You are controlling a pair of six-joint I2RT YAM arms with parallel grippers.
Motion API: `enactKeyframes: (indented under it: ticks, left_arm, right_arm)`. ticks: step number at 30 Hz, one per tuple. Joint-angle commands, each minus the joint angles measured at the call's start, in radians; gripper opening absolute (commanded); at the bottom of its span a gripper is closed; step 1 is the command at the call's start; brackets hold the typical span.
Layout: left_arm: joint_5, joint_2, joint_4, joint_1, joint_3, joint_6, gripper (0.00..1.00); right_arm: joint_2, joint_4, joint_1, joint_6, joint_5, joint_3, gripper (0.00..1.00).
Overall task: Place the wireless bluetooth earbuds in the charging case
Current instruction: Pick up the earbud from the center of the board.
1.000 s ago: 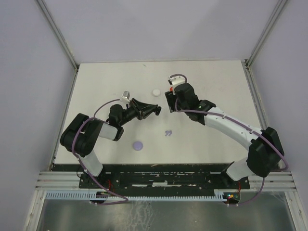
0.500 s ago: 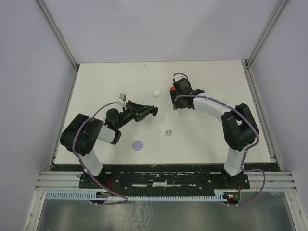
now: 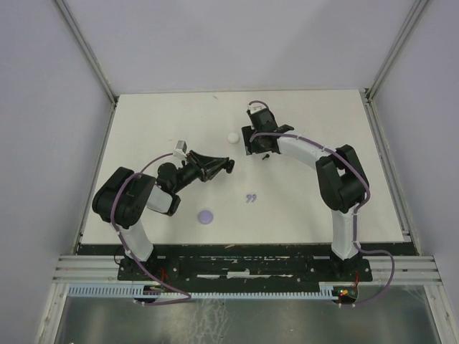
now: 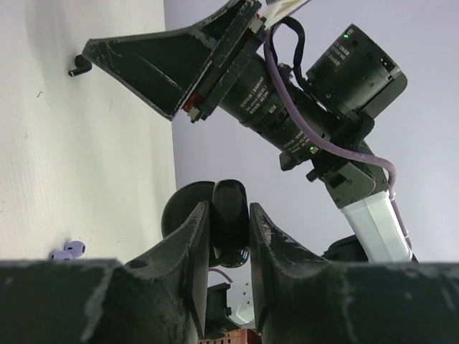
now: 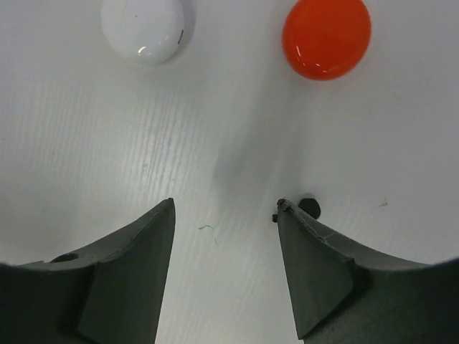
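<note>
1. My left gripper point(image 3: 226, 165) points toward my right arm, its fingers pressed together on a dark glossy piece point(image 4: 229, 215). A round black case shows between them, standing open with its lid and body in view.
2. My right gripper point(image 5: 224, 215) sits low over the table, jaws spread, with nothing between them.
3. Ahead of it lie a white disc point(image 5: 147, 27) and a red disc point(image 5: 326, 37), both cut off by the top edge of my right wrist view.
4. A black earbud point(image 5: 309, 206) lies just beside one right fingertip, partly hidden behind it.
5. The lavender earbuds point(image 3: 251, 198) lie as a pair on the open table, between my arms and well apart from both grippers. They are too small to read their facing.
6. A lavender disc point(image 3: 206, 216) lies near my left arm, apart from that pair.
</note>
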Motion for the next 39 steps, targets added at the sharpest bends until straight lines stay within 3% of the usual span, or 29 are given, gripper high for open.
enactKeyframes:
  ticks: [1,39]
  left_arm:
    - [0.011,-0.003,0.072,0.011,-0.006,-0.023,0.03]
    - [0.021,0.009,0.076,0.014,-0.004,-0.019,0.03]
  right_arm:
    - [0.057,0.019,0.007,0.037,-0.073,0.088,0.67]
    - [0.131,-0.012,-0.003,0.052,-0.038,0.079,0.67]
